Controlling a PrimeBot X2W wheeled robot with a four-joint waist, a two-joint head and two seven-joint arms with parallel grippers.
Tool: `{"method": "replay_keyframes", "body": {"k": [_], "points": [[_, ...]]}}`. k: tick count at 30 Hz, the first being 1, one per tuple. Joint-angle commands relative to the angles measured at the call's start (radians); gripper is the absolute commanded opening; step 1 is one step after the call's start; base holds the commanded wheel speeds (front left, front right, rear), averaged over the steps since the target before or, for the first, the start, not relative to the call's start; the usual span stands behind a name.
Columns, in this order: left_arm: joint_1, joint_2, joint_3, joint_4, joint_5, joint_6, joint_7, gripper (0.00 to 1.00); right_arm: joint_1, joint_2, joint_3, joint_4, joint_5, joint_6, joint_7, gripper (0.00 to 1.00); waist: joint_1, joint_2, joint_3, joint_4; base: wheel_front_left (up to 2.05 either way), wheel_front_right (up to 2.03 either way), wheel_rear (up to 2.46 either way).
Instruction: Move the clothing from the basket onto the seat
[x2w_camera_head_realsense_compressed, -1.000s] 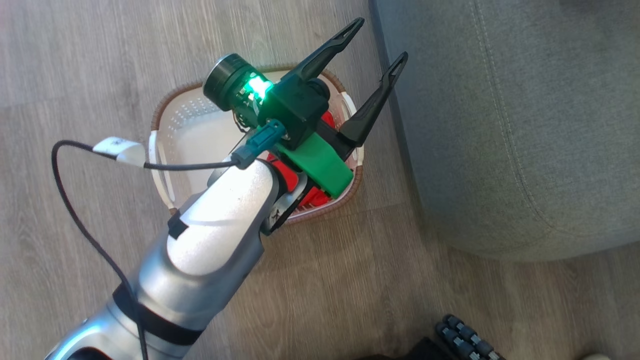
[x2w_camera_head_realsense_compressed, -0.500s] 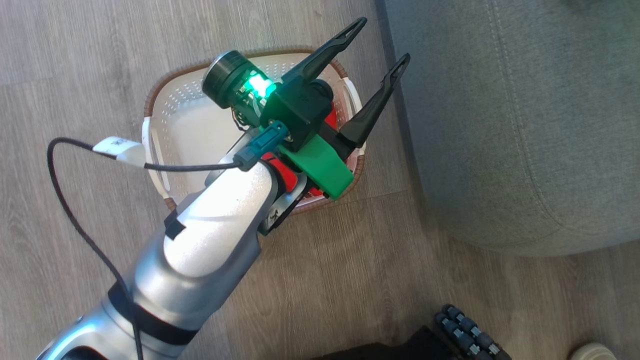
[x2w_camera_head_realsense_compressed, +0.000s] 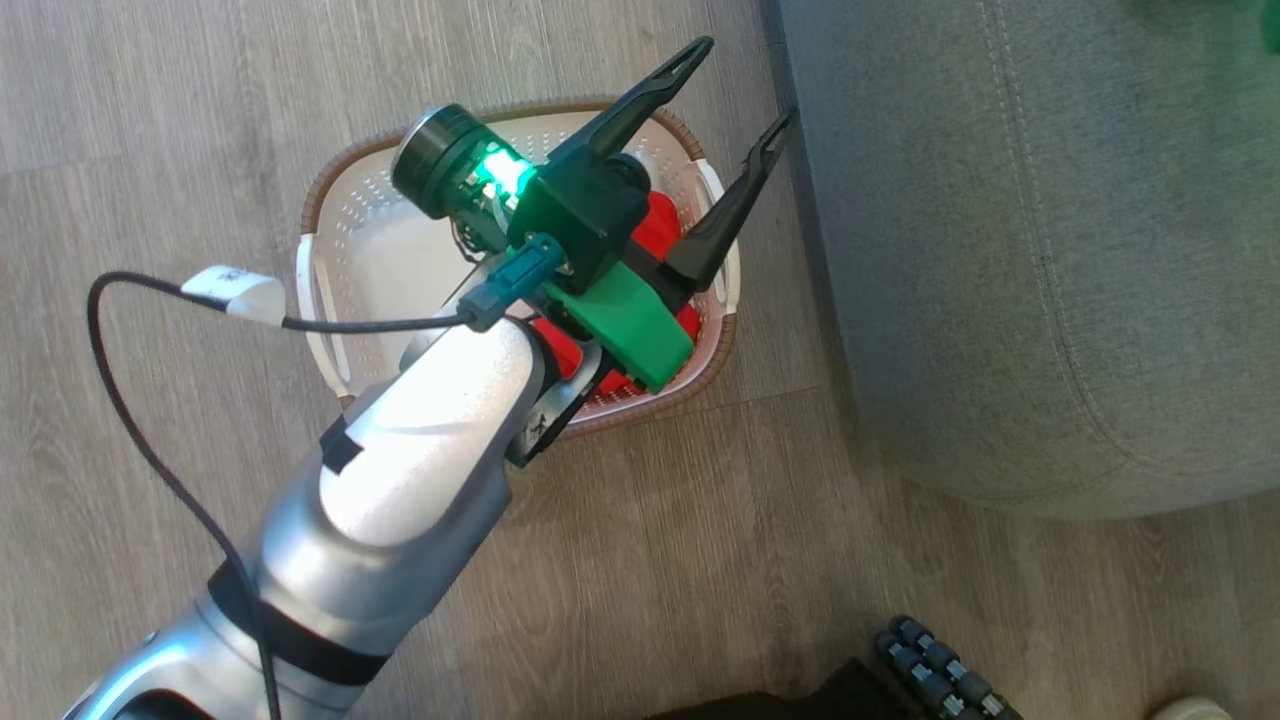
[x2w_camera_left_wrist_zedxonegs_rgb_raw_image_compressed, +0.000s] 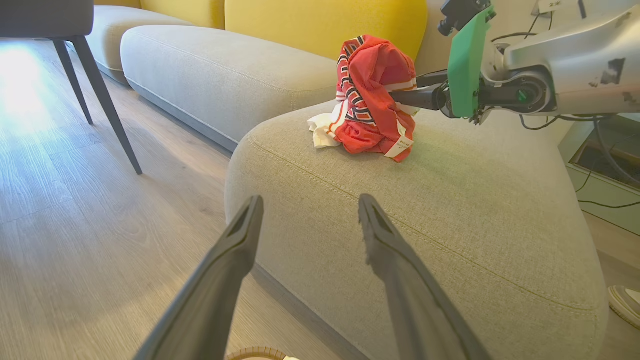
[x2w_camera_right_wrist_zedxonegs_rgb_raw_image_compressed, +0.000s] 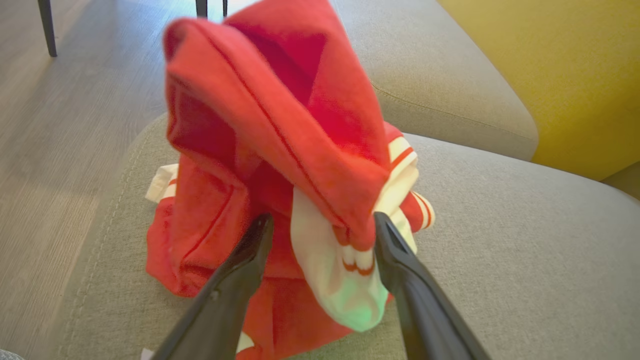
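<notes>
Jersey delivery ending: right gripper (x2w_camera_right_wrist_zedxonegs_rgb_raw_image_compressed: 322, 217) parted, jersey (x2w_camera_right_wrist_zedxonegs_rgb_raw_image_compressed: 280, 125) draped over it, hem on seat (x2w_camera_right_wrist_zedxonegs_rgb_raw_image_compressed: 500, 250), frame centre. Left gripper (x2w_camera_head_realsense_compressed: 742, 80) open, empty, above basket (x2w_camera_head_realsense_compressed: 330, 200), upper centre; red shorts (x2w_camera_head_realsense_compressed: 665, 225) inside. Next likely: right slips free, left descends, pinches shorts.

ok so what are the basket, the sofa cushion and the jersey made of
The basket looks like matte moulded white plastic, dotted with holes, with a brown woven-look rim. The sofa cushion is grey woven fabric with stitched seams. The jersey looks like thin red knit, probably synthetic; it folds softly.
</notes>
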Motion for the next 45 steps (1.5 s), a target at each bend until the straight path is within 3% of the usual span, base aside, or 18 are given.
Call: {"method": "replay_keyframes", "body": {"k": [1, 15, 25, 33, 38, 45], "points": [[-0.012, 0.016, 0.022, -0.028, -0.004, 0.003, -0.005, 1.00, 0.015, -0.003, 0.008, -0.017, 0.007, 0.000, -0.010, 1.00, -0.0001, 0.0000, -0.003, -0.002, 0.00, 0.00, 0.00], [0.053, 0.021, 0.056, 0.026, -0.064, 0.022, -0.038, 1.00, 0.086, 0.004, 0.193, -0.075, 0.135, 0.000, -0.035, 1.00, -0.0001, 0.0000, -0.131, -0.025, 0.00, 0.00, 0.00], [0.140, 0.020, 0.116, 0.084, -0.122, 0.042, -0.067, 1.00, 0.171, -0.019, 0.318, -0.193, 0.284, 0.000, -0.037, 1.00, -0.0001, 0.0000, -0.268, 0.031, 0.00, 0.00, 0.00], [0.204, 0.032, 0.193, 0.115, -0.156, 0.059, -0.074, 1.00, 0.239, -0.012, 0.338, -0.276, 0.366, 0.000, -0.038, 1.00, -0.0001, 0.0000, -0.353, 0.099, 0.00, 0.00, 0.00], [0.258, 0.043, 0.261, 0.104, -0.156, 0.082, -0.075, 1.00, 0.296, 0.005, 0.299, -0.340, 0.392, 0.000, -0.040, 1.00, -0.0001, 0.0000, -0.394, 0.143, 0.00, 0.00, 0.00], [0.363, 0.055, 0.363, 0.078, -0.138, 0.114, -0.075, 1.00, 0.430, 0.031, 0.226, -0.482, 0.344, 0.000, -0.041, 1.00, -0.0001, 0.0000, -0.436, 0.190, 0.00, 0.00, 0.00]]}}
